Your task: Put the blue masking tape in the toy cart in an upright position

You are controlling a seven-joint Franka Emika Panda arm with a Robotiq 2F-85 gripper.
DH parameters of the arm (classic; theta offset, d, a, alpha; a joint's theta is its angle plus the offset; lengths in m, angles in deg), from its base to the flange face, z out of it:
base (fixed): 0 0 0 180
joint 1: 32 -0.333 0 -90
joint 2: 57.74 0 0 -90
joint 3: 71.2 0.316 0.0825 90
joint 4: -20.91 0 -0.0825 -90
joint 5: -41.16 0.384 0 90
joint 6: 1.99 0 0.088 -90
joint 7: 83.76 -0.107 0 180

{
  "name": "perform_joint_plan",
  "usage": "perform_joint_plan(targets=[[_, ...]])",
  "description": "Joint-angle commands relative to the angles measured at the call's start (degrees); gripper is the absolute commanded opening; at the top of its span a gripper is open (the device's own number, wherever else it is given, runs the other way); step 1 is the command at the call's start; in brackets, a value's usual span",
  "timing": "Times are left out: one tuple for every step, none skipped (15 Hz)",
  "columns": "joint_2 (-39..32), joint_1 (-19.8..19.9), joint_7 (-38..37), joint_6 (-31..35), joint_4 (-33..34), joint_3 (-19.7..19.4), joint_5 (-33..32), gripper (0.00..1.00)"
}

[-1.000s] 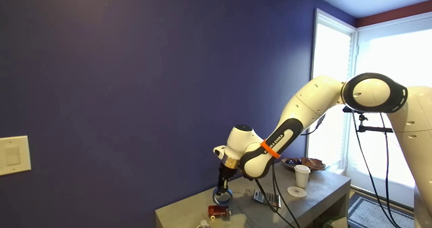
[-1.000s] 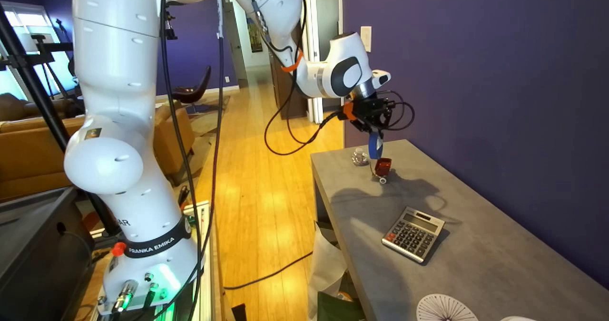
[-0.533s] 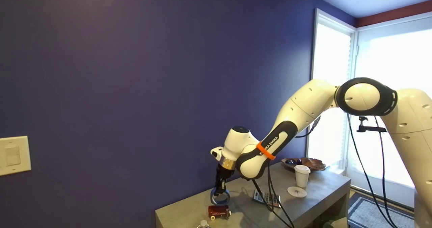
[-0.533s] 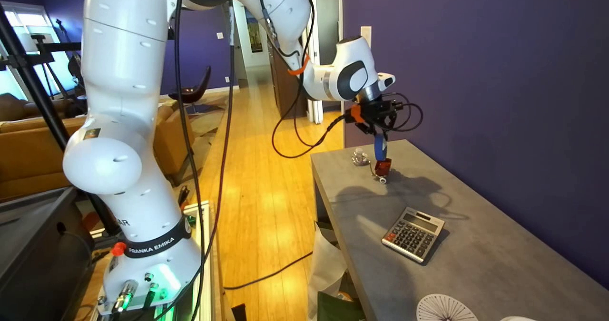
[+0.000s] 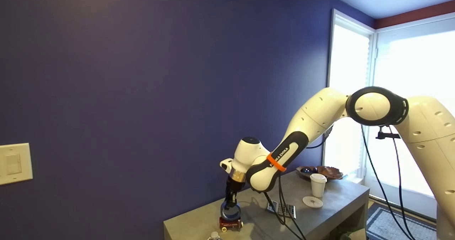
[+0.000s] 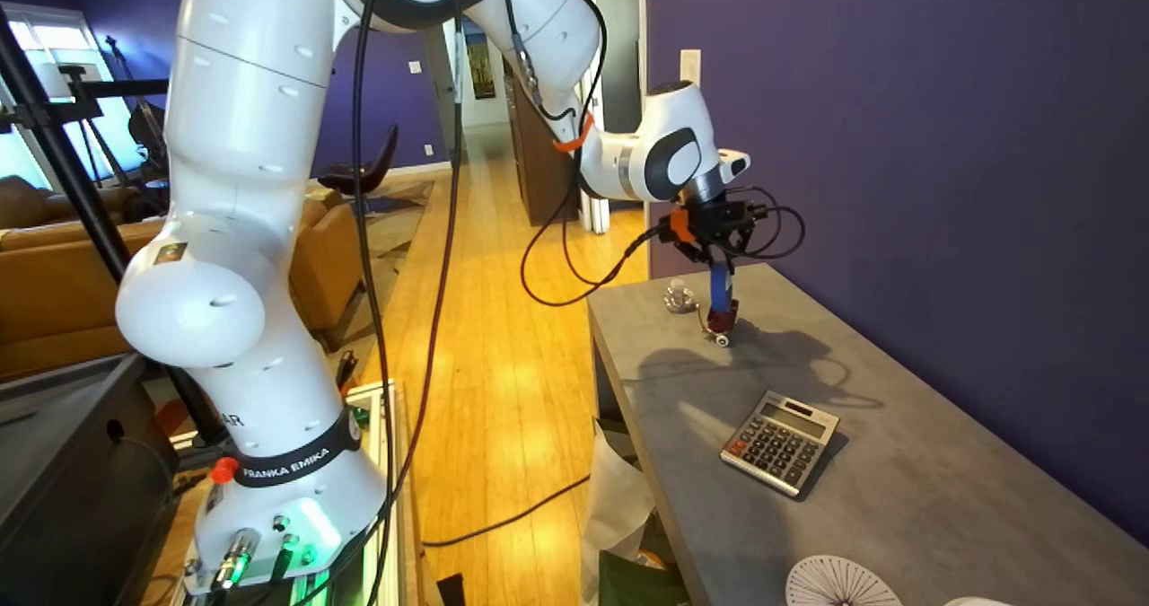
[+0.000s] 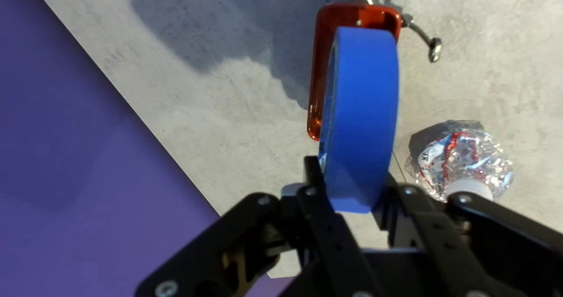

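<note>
Gripper [image 7: 352,182], jaws parted, clamped on blue masking tape [image 7: 363,112]; tape upright, lower edge at toy cart [image 5: 229,224].

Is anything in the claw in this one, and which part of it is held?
Yes: the claw holds the blue masking tape by the upper part of its ring, pinched across its width.

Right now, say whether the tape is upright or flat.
Upright: the pincer holds the tape on edge; the wrist view shows its outer band.
</note>
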Motion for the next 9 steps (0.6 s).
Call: perform_joint_plan(targets=[[-1.9,1.3,1.5,0.4,2.0,1.3,-0.3,0.07],[-2.2,1.5,1.6,0.3,2.3,1.4,-0.2,0.07],[-2.4,1.6,1.7,0.3,2.4,1.4,-0.2,0.07],[-2.6,1.7,1.8,0.2,2.5,1.6,-0.1,0.07],[-2.8,1.8,1.8,0.1,2.6,1.7,-0.1,0.07],[-3.0,1.6,1.6,0.1,2.8,1.4,-0.3,0.07],[-3.2,1.7,1.7,-0.1,3.0,1.5,-0.3,0.07],[-3.4,1.7,1.8,-0.2,3.1,1.5,-0.3,0.07],[-3.6,1.7,1.7,-0.2,3.2,1.5,-0.4,0.07]])
